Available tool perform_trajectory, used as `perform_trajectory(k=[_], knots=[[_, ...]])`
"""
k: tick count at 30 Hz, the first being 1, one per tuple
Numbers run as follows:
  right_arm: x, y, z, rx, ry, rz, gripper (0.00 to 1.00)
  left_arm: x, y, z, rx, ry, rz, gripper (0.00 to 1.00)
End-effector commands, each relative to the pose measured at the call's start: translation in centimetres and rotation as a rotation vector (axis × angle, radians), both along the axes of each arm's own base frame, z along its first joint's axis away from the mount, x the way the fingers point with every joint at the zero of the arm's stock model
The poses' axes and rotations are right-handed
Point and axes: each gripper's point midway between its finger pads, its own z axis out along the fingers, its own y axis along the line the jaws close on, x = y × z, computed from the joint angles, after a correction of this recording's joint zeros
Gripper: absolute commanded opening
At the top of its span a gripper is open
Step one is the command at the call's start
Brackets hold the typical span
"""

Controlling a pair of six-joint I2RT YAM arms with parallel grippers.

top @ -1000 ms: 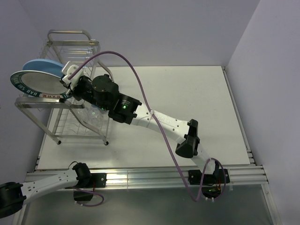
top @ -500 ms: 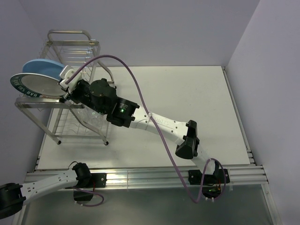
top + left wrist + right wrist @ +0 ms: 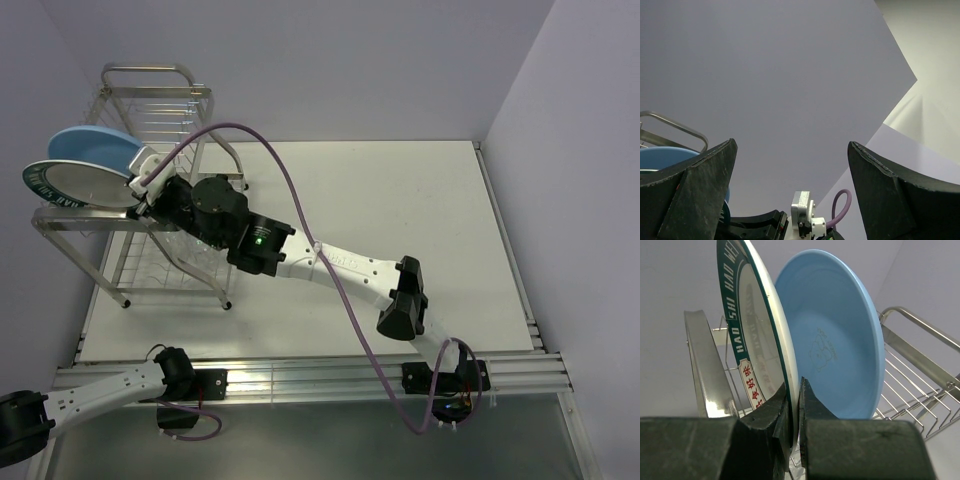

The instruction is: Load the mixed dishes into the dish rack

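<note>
Showing one rack, two plates — lettered plate gripped.

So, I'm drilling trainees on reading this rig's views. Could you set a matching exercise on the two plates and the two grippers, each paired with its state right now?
Things:
1. white plate
2. blue plate
3. left gripper
4. right gripper

States:
a. open, holding nothing
b. shut on a plate's rim
c. pinched at its edge between two fingers
d. on edge at the rack, ungripped

Pairs: 1-c, 2-d, 3-a, 4-b
</note>
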Motion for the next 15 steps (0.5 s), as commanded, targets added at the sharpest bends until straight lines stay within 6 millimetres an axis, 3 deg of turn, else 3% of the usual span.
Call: perform_trajectory(k=[1,15], knots=[[1.1,-2.7,3.2,0.049,-0.046,-0.089,0.00,0.0,0.0,-0.1,0.005,0.000,0.000,0.99],[1.2,-4.4,2.9,0.050,-0.039,-0.097,0.00,0.4,-0.6,-0.5,0.011,0.009,-0.005,0.99]])
